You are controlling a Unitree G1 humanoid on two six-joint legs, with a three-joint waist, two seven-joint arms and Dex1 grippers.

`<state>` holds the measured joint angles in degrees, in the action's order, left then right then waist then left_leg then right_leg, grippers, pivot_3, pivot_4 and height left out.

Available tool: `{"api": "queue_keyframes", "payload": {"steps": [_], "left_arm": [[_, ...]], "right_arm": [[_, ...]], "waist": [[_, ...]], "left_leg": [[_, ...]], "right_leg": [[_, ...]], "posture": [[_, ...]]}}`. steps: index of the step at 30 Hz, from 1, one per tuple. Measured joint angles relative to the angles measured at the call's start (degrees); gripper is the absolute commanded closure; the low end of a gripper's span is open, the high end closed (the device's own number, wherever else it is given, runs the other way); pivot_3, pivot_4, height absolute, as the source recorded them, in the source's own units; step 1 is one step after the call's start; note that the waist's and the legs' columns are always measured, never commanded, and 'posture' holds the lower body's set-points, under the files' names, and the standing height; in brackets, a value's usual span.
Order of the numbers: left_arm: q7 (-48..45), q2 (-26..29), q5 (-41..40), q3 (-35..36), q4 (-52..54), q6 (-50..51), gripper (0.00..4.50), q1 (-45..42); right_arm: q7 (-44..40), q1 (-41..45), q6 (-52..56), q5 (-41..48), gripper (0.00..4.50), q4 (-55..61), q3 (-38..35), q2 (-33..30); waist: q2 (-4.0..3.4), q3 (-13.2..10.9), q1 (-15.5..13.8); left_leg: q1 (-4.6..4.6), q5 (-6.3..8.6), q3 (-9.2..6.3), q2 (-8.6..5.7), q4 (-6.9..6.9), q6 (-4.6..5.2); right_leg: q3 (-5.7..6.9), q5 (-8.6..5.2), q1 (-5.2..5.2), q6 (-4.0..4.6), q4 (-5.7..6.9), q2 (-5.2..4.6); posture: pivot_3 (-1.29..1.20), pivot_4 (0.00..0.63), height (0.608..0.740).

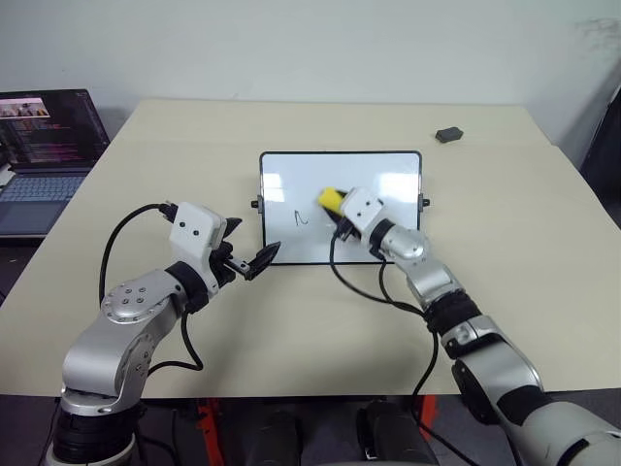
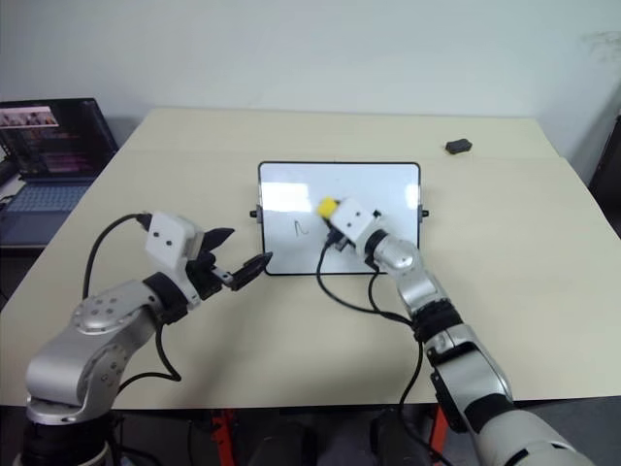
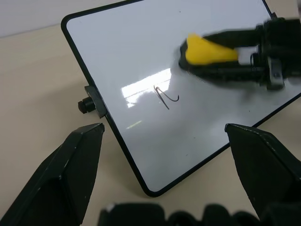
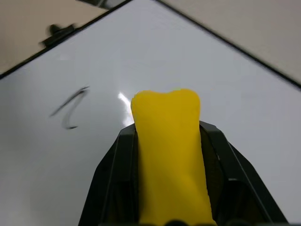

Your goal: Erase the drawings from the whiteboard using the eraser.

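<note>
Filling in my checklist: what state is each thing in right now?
Whiteboard: propped up on the table, one scribble left.
Scribble: not yet wiped.
Eraser: clamped in the right gripper, over the board.
Left gripper: jaws open, empty, beside the board.
Laptop: open, screen lit.

No readable text, laptop screen (image 1: 49, 126) lines too small, whiteboard (image 1: 388, 170) scribble illegible

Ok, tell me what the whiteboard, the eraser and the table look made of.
Whiteboard: glossy white coated panel, judging by the glare patches, in a thin black frame, likely plastic. Eraser: matte yellow, probably foam, pinched in where the right gripper clamps it. Table: matte beige top, perhaps laminate; no grain visible.
</note>
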<state>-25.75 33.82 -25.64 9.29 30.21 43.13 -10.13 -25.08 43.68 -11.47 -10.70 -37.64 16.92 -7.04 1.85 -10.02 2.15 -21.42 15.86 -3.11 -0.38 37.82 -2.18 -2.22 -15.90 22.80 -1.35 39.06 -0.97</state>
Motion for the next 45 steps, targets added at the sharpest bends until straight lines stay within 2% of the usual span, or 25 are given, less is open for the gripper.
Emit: {"api": "queue_keyframes", "payload": {"steps": [3,7,16,21,27,37,41,42,45], "left_arm": [[0.0,0.0,0.0,0.0,0.0,0.2,0.00,-0.1],[-0.1,0.0,0.0,0.0,0.0,0.2,0.00,-0.1],[-0.1,0.0,0.0,0.0,-0.3,0.2,0.00,0.0],[0.0,0.0,0.0,0.0,-0.2,0.2,0.00,0.6],[0.1,-0.2,0.0,-0.8,-0.2,0.2,0.00,0.7],[0.3,-0.3,-0.3,-1.0,0.4,0.4,0.00,0.8],[0.4,-0.4,-0.4,-1.0,0.7,0.5,0.00,0.8],[0.4,-0.4,-0.4,-1.0,0.8,0.6,0.00,0.8],[0.4,-0.4,-0.5,-1.0,0.9,0.6,0.00,0.8]], "right_arm": [[-1.1,-2.2,1.4,-1.6,3.17,1.1,2.3,0.0],[-1.1,-2.5,1.8,-2.8,3.17,2.0,2.7,-1.2],[2.9,0.1,-4.6,0.2,3.17,5.8,-2.7,-1.3],[3.7,2.8,-2.7,0.7,3.17,6.1,-3.8,-0.2],[6.5,5.8,3.4,-1.5,3.17,0.7,-3.6,1.7],[6.5,0.9,5.2,-2.0,3.17,1.9,-2.4,0.6],[6.5,-1.8,5.2,-2.0,3.17,2.8,-2.4,-0.4],[6.5,-2.3,5.4,-2.1,3.17,2.9,-2.3,-0.7],[6.4,-3.6,5.5,-2.3,3.17,3.7,-2.0,-1.6]], "waist": [[-0.04,0.0,0.1],[-0.04,0.0,-0.3],[-0.09,-0.1,-0.1],[-0.10,-0.1,-0.1],[-0.11,-0.1,-0.2],[-0.07,-0.1,-0.3],[-0.07,-0.1,-0.3],[-0.07,-0.1,-0.3],[-0.01,-0.1,-0.3]], "left_leg": [[0.86,0.02,-0.02,-0.02,-0.04,0.02],[1.02,-0.09,-0.11,-0.04,0.07,0.13],[0.42,0.03,-0.06,0.03,-0.12,-0.01],[0.39,0.14,-0.04,0.03,-0.34,-0.03],[0.41,0.14,-0.05,0.02,-0.37,-0.03],[0.74,0.09,-0.11,0.00,-0.24,0.00],[1.32,0.06,-0.15,-0.01,-0.03,0.05],[1.57,0.07,-0.13,-0.02,-0.03,0.05],[1.64,0.01,-0.13,-0.02,-0.01,0.13]], "right_leg": [[0.00,-0.04,-0.89,-0.01,-0.12,0.00],[0.04,-0.09,-1.13,-0.16,-0.15,0.00],[0.00,-0.06,-0.46,-0.01,-0.17,0.02],[0.01,-0.20,-0.42,0.00,-0.34,-0.01],[0.03,-0.21,-0.42,0.03,-0.28,-0.01],[0.05,-0.21,-0.73,0.04,-0.13,0.00],[0.06,-0.39,-1.42,-0.21,-0.18,0.00],[0.02,-0.54,-1.65,-0.04,-0.20,0.00],[-0.02,-0.60,-1.68,0.05,-0.21,0.00]], "posture": [[0.00,0.150,0.740],[0.00,0.150,0.740],[0.00,0.150,0.740],[0.00,0.150,0.740],[0.00,0.150,0.740],[0.00,0.150,0.740],[0.00,0.150,0.740],[0.00,0.150,0.740],[0.00,0.150,0.740]]}}
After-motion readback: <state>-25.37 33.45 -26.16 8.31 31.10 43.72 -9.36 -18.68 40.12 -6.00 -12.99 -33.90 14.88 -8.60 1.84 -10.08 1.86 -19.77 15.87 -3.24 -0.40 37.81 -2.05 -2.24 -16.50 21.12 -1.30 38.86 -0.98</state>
